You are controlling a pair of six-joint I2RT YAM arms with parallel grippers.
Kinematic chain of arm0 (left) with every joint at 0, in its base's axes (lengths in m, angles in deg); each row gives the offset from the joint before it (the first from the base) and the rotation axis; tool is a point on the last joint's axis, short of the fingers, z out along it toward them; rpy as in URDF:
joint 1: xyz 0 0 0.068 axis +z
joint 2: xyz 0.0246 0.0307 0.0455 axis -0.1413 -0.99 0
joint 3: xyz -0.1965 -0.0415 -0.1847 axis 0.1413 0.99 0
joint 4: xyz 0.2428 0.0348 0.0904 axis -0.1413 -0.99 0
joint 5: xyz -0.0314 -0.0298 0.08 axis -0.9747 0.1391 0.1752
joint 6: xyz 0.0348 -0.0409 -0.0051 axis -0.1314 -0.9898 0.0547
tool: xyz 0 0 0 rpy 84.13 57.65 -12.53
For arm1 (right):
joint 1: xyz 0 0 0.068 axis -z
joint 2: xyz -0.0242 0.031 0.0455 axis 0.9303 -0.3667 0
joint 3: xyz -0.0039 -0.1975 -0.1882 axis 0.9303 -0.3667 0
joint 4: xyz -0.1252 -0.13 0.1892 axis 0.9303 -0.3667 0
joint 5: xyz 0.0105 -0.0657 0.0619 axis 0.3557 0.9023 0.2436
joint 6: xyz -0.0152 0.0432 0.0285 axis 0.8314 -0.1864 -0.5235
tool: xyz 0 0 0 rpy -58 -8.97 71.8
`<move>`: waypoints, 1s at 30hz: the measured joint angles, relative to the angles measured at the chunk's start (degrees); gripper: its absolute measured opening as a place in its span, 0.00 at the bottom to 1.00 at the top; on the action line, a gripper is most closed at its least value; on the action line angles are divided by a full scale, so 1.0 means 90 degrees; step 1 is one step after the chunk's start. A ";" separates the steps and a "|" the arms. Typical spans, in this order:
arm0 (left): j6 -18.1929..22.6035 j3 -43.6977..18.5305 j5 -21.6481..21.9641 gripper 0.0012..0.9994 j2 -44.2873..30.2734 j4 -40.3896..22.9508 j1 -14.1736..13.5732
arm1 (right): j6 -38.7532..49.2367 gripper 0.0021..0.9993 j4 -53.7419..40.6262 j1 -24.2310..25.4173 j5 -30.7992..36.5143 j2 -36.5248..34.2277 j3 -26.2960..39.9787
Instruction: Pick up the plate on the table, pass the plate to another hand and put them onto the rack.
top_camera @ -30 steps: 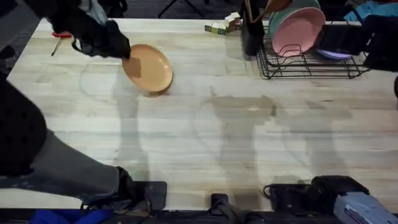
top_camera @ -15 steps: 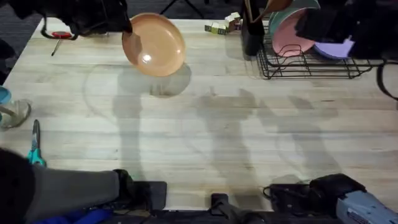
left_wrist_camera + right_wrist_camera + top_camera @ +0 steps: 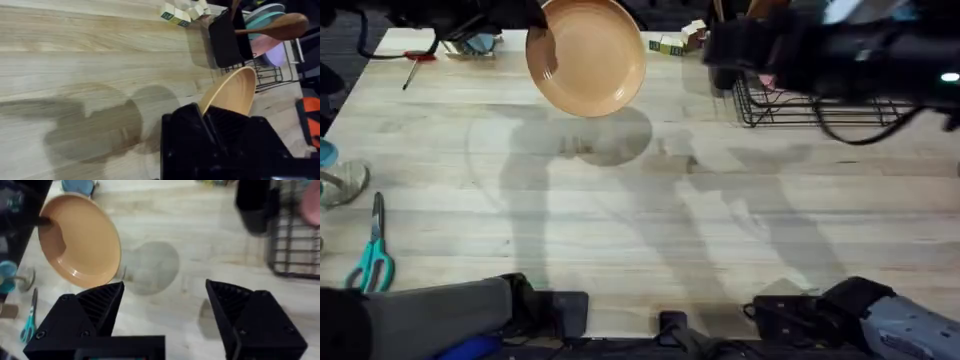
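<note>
Above the table's [image 3: 650,230] far left stretch, your left gripper [image 3: 206,116] is pinching the plate [image 3: 586,57] by its rim, lifted clear, while your right gripper [image 3: 165,302] is gaping wide toward it, leaving handover and the rack [image 3: 820,105] undone; I'm reading no writing anywhere.

Lab bench (2 robot arms [image 3: 450,315], scissors [image 3: 370,262]).
</note>
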 joint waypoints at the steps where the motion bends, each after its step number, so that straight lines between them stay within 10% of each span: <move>1: 0.0002 0.0000 -0.0043 0.04 0.0000 0.0000 -0.0002 | -0.0073 1.00 0.0024 -0.0096 0.0000 -0.0093 -0.0002; 30: 0.0000 0.0000 -0.0303 0.04 0.0002 0.0000 0.0000 | -0.0591 1.00 0.2352 -0.1186 -0.0001 -0.2018 0.0000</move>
